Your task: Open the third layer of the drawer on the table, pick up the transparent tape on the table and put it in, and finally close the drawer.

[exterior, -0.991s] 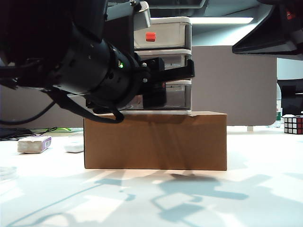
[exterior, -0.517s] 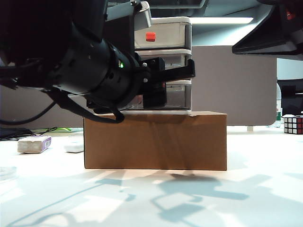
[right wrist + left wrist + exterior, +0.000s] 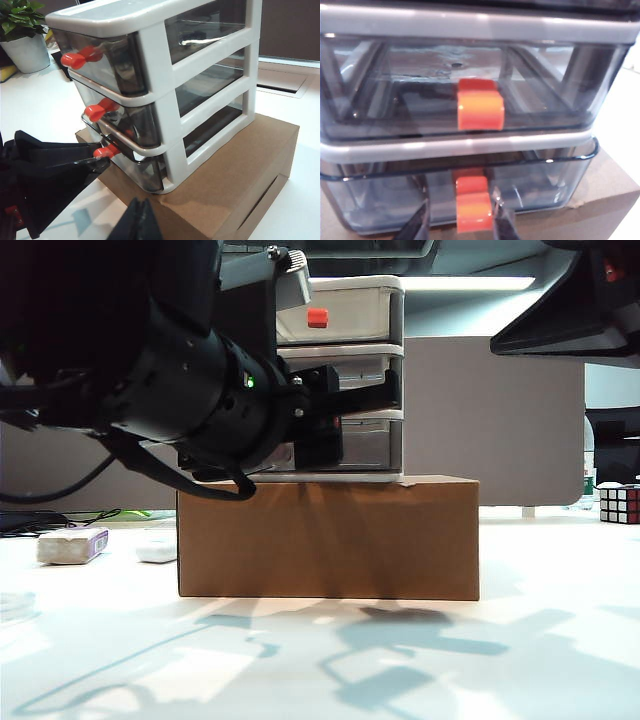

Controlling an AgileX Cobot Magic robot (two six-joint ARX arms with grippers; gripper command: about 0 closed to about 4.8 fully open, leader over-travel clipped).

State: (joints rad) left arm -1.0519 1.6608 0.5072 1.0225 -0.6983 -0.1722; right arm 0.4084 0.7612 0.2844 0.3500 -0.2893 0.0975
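The drawer point(image 3: 385, 310) stands on a cardboard box, its pale frame point(image 3: 150, 75) holding three smoky trays. The third layer point(image 3: 545, 185) sits slightly further out than the trays above it point(image 3: 132, 170). My left gripper point(image 3: 461, 212) is at the third layer's red-orange handle point(image 3: 474, 212), with a finger on each side and one finger point(image 3: 501, 222) pressed against it; it also shows side-on point(image 3: 101, 152) and in front of the unit point(image 3: 365, 390). My right gripper point(image 3: 142, 220) hangs shut and empty above the box's near corner. A faint glassy round shape at the table's left edge point(image 3: 12, 605) seems to be the transparent tape.
The brown cardboard box point(image 3: 330, 540) carries the unit on the white table point(image 3: 450, 670). A white-and-purple block point(image 3: 72, 545) and a small white oval object point(image 3: 155, 550) lie left of the box. A Rubik's cube point(image 3: 620, 505) sits far right, a potted plant point(image 3: 22, 40) behind.
In the exterior view my left arm and its fingers have shifted a little to the left, away from the unit's right edge. The right arm has stayed still.
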